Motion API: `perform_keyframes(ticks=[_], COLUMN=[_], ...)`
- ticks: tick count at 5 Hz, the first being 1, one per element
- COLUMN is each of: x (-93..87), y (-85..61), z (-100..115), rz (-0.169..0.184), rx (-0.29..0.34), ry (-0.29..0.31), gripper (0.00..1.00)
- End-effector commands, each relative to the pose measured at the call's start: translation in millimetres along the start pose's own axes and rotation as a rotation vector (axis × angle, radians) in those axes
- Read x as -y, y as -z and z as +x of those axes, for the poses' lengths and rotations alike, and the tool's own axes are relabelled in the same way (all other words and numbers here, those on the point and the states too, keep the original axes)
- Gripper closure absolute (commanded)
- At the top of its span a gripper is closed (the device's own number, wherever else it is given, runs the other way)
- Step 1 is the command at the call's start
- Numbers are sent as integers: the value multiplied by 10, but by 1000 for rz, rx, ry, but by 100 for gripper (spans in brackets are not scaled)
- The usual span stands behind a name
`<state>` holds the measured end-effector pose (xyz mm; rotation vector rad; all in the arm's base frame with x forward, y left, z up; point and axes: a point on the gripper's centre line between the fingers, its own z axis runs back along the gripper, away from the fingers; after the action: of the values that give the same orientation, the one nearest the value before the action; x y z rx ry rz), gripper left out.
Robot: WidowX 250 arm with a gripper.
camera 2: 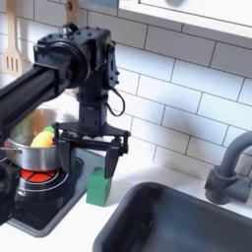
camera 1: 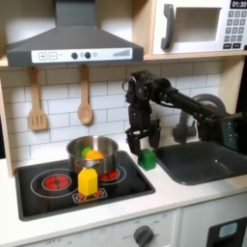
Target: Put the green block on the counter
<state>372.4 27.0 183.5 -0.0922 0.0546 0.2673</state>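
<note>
First exterior view: I see the hand above the desk, its fingers spread apart and holding nothing.
Green block: directly under the hand, on the desk, between stovetop and sink.
Second exterior view: the block stands just below the fingertips; whether they touch, I cannot tell.
Pot: beside the hand, on the stovetop.

Yellow block on stovetop – pot behind.

The green block — a small, solid cube-like piece — sits upright on the white bench, between the black stovetop's edge and the dark sink basin in both exterior views.
</note>
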Motion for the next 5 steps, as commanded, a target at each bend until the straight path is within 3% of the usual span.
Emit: perform_keyframes(ticks=[1,2,3,4,5], x=[-76,-216,-404,-527,-633], y=[64,143,151,99,23], z=[-27,-66,-221,-392,-557], rz=[12,40,24,27,5], rx=[-2,8,-33,-34,-44], ry=[22,1,15,17,35], gripper=[0,0,0,0,0])
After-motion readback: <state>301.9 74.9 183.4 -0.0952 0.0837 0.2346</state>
